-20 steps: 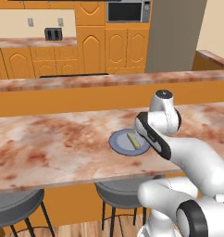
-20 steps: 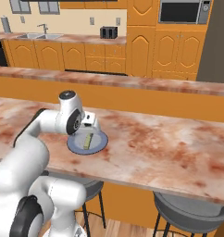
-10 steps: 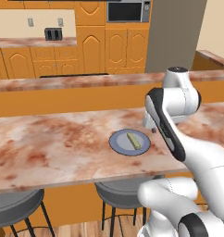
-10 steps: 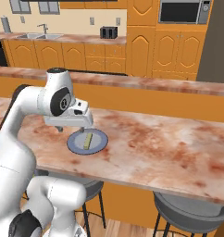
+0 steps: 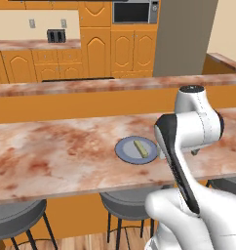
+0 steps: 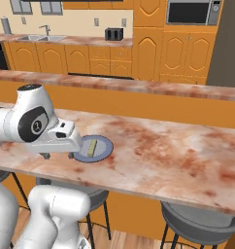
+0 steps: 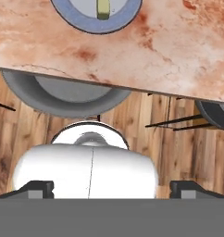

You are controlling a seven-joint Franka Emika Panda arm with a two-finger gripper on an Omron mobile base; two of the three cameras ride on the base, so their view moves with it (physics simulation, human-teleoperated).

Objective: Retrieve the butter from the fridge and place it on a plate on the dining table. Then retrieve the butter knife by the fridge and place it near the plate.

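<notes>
Pale-yellow butter (image 5: 141, 147) lies on the blue-grey plate (image 5: 126, 148) on the marbled worktop (image 5: 56, 156) — the jaws stand spread wide, holding nothing.

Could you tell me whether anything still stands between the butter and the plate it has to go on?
No, nothing does: the butter already lies on the plate on the dining table, with the open end effector beside the plate.
</notes>
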